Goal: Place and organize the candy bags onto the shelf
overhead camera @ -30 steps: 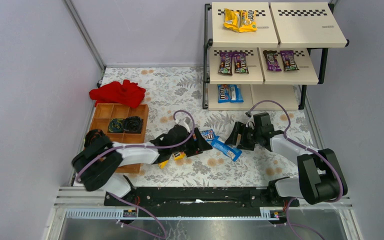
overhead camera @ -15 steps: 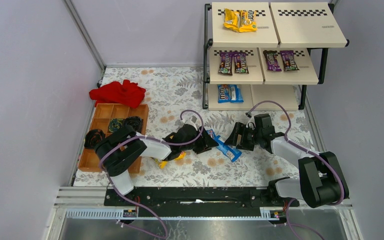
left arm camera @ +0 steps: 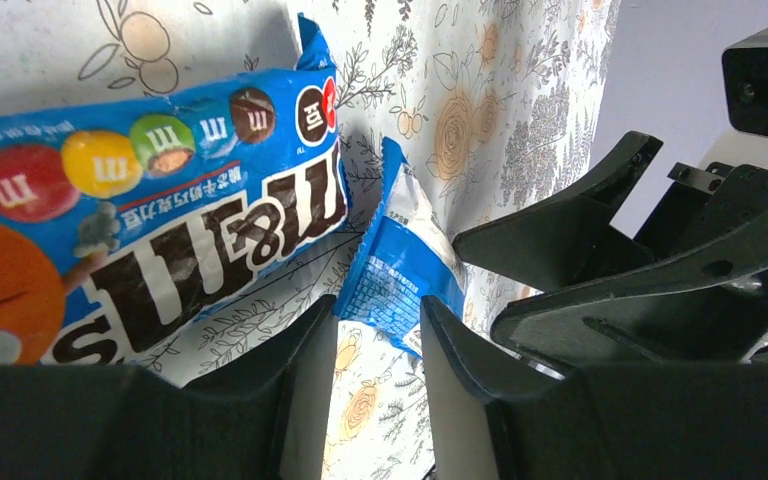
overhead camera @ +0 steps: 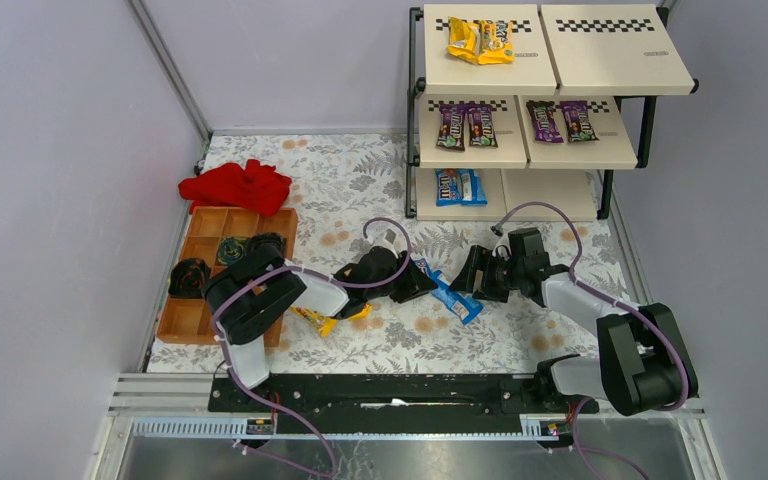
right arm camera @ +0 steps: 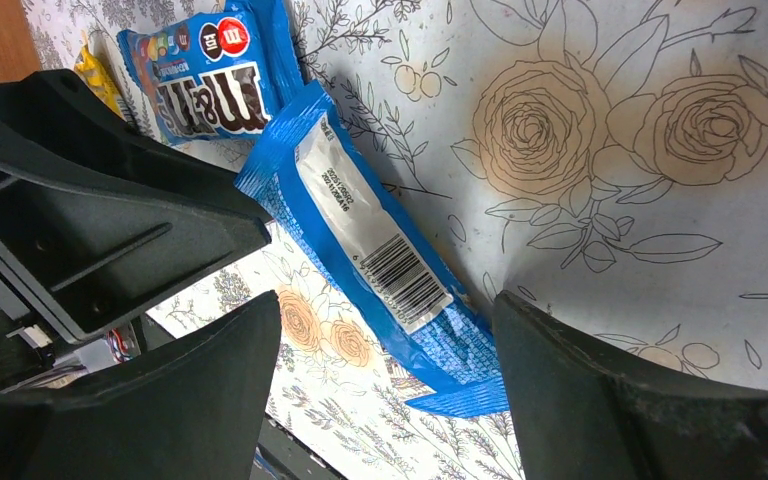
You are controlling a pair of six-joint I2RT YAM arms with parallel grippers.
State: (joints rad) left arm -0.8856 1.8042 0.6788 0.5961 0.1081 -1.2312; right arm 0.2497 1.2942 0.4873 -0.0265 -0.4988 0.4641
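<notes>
Right wrist: I log one glossy blue packet (right arm camera: 360, 210), barcode up, between right gripper (right arm camera: 385, 305) jaws, wide apart, ungripped. Left gripper (left arm camera: 378, 320) half-open, holding nothing.

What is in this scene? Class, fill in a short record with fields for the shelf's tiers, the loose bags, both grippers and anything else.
Shelf: three tiers
Top tier: yellow candy bags
Middle tier: purple-brown candy bags, on both boards
Bottom tier: blue candy bags
Loose on table: face-up blue bag, face-down blue bag, two yellow bags
Left gripper: jaws narrowly apart at the face-down bag's end
Right gripper: open wide, astride the same bag
Other: red cloth, wooden tray
</notes>
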